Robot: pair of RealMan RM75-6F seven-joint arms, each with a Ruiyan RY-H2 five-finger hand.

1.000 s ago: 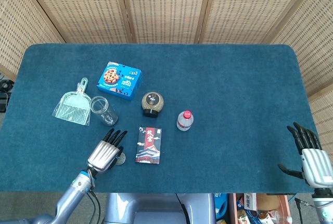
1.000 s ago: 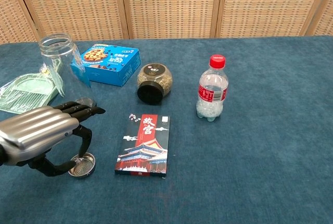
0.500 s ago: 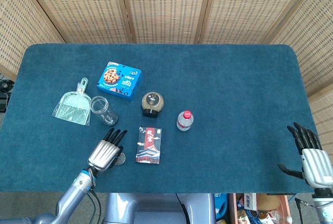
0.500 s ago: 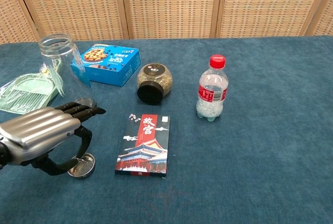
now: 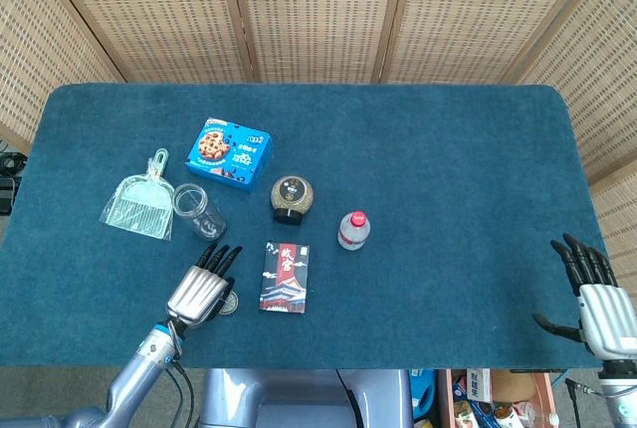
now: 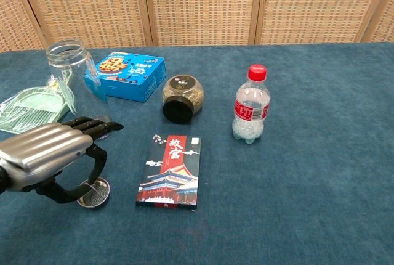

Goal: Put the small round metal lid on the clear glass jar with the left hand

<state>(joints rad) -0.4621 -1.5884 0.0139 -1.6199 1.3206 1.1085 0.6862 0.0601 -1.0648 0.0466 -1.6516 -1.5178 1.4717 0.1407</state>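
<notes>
The small round metal lid point(image 6: 94, 193) lies flat on the blue cloth just left of the red card box; in the head view the lid point(image 5: 230, 303) peeks out beside my knuckles. My left hand point(image 6: 46, 154) hovers right over it, fingers stretched forward and the thumb hooked down to the lid's rim, with nothing lifted. The clear glass jar point(image 6: 68, 68) stands upright and uncapped behind the hand, next to the dustpan; from above the jar point(image 5: 196, 211) sits just beyond my left hand point(image 5: 202, 287). My right hand point(image 5: 595, 299) hovers spread at the table's near right corner.
A green dustpan point(image 5: 137, 203) lies left of the jar. A blue cookie box point(image 5: 230, 151), a dark-lidded jar on its side point(image 5: 292, 197), a red-capped water bottle point(image 5: 352, 230) and a red card box point(image 5: 285, 276) fill the middle left.
My left hand has moved a little forward and left over the lid, which has shifted slightly with it. The right hand has stayed still.
</notes>
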